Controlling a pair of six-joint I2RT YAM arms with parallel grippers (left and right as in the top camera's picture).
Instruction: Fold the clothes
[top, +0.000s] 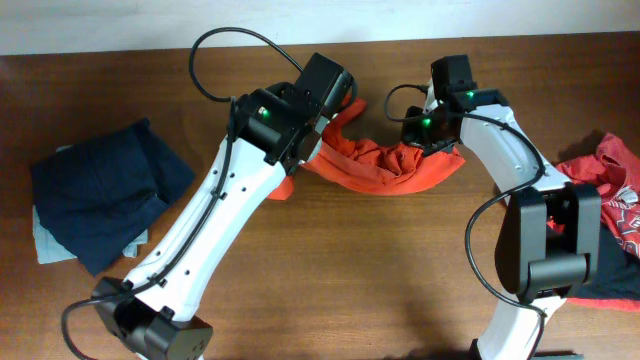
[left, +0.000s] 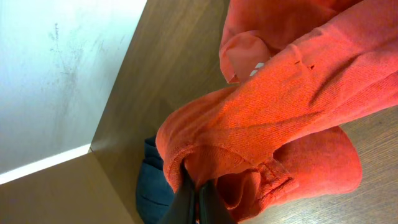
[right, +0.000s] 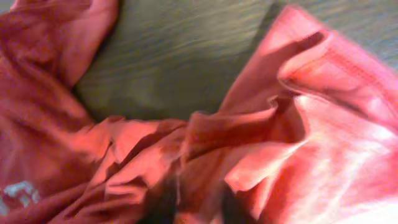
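One of the clothes, an orange-red T-shirt (top: 385, 165), lies bunched at the far middle of the table and stretches between both arms. My left gripper (left: 198, 202) is shut on a thin bit of its hem, and the shirt (left: 292, 106) hangs out from the fingers. In the overhead view the left gripper (top: 328, 122) sits at the shirt's left end. My right gripper (top: 440, 148) is at the shirt's right end. In the right wrist view its dark fingers (right: 165, 205) are sunk in crumpled red cloth (right: 261, 137), shut on a fold.
A folded dark navy pile (top: 100, 195) lies at the left on a pale grey-green piece (top: 48, 242). A heap of red printed and dark garments (top: 612, 205) sits at the right edge. The table's far edge (top: 120, 52) meets a white wall.
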